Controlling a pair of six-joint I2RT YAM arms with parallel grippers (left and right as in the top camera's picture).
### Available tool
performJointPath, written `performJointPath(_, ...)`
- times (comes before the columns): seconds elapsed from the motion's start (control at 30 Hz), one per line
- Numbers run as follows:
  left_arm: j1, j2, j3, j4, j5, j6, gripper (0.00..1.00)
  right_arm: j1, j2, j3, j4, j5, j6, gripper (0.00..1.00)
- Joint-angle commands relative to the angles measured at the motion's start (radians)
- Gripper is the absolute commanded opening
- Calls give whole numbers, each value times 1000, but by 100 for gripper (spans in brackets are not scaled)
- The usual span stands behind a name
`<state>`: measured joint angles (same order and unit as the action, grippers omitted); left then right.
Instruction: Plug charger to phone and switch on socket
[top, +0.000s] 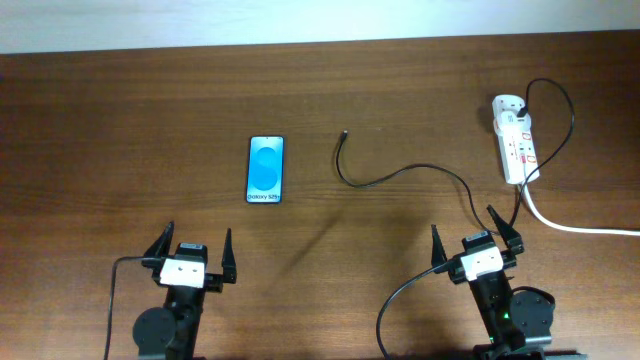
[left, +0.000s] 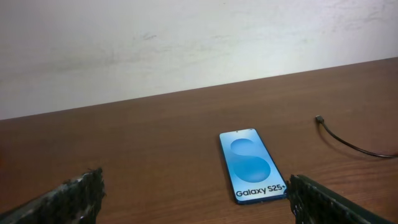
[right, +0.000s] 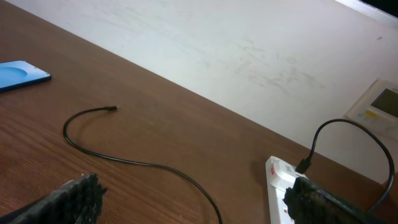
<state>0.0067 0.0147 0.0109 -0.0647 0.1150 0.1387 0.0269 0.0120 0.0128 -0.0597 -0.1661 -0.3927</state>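
Observation:
The phone lies flat on the table, blue screen up; it also shows in the left wrist view and at the left edge of the right wrist view. The charger is a thin black cable curving across the table, its plug tip free to the right of the phone; it shows in the right wrist view. The socket lies at the far right, also in the right wrist view. My left gripper and right gripper are open and empty near the front edge.
A thick white cord runs from the socket off the right edge. A black cable loops over the socket's far end. The wooden table ends at a pale wall behind.

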Motion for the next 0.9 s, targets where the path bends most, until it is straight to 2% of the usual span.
performJointPath(0.0,-4,-10,-2,-6,0,16,99,6,-8,-7,-4,-6,8,98)
performJointPath(0.4,-4,-8,-2,-4,0,2,99,6,-8,-7,-4,-6,8,98)
performJointPath(0.47,-4,-8,-2,5,0,-61,99,6,-8,-7,-4,-6,8,99)
performJointPath(0.87,-4,-8,2,80,-7,-90,99,6,-8,-7,-4,-6,8,98)
